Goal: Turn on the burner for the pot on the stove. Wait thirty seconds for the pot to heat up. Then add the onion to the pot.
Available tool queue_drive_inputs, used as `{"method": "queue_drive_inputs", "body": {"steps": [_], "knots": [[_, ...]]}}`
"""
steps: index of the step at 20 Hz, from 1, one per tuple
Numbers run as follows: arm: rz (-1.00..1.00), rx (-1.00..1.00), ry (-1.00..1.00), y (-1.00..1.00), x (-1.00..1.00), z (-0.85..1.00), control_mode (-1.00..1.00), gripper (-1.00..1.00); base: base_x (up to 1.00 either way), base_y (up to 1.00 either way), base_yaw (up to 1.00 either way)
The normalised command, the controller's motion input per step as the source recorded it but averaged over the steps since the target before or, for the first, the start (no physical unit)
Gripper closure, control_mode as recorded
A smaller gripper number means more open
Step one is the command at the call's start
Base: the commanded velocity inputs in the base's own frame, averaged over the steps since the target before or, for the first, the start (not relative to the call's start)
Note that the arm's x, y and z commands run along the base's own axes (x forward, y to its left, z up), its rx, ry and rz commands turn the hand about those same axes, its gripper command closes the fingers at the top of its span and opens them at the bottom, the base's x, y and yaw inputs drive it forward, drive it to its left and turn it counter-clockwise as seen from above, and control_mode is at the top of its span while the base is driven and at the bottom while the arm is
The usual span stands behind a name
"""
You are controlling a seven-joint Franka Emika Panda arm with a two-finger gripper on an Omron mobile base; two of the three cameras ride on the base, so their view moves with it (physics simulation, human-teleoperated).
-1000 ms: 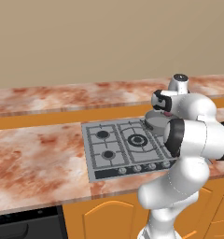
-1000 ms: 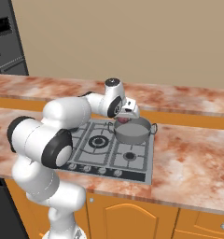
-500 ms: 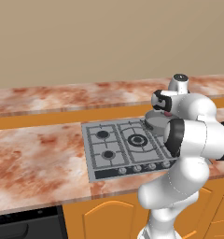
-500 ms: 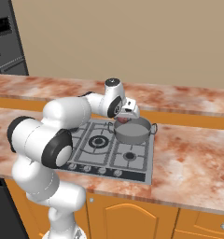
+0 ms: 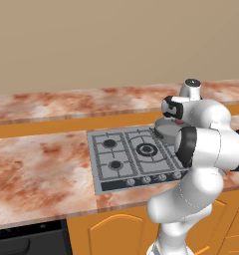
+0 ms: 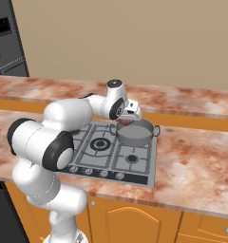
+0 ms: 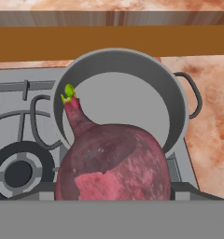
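The grey pot (image 6: 135, 135) stands on the back right burner of the stove (image 6: 94, 156). My gripper (image 6: 127, 118) hovers over the pot's left rim, shut on the reddish-purple onion (image 6: 125, 122). In the hand view the onion (image 7: 114, 165) looms large in front, green sprout up, hiding the fingertips, and the pot (image 7: 132, 93) lies open and bare inside just beyond it. From the left base view the pot (image 5: 164, 127) peeks out behind my arm, with the onion (image 5: 179, 120) a red spot under the hand.
A row of small knobs (image 6: 104, 173) runs along the stove's black front strip. Marble counter (image 6: 196, 161) spreads right of the stove, with a raised back ledge (image 6: 182, 97) behind it. A tall black appliance (image 6: 6, 42) stands far left.
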Motion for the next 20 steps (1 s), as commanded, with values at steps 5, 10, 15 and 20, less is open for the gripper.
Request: {"method": "queue_drive_inputs", "body": {"steps": [5,10,15,20], "knots": [[0.0,0.0,0.0,0.0,0.0,0.0,-1.0,1.0,0.0,0.0,0.0],[0.0,0.0,0.0,0.0,0.0,0.0,-1.0,1.0,0.0,0.0,0.0],[0.0,0.0,0.0,0.0,0.0,0.0,-1.0,1.0,0.0,0.0,0.0],[0.0,0.0,0.0,0.0,0.0,0.0,-1.0,1.0,0.0,0.0,0.0]]}}
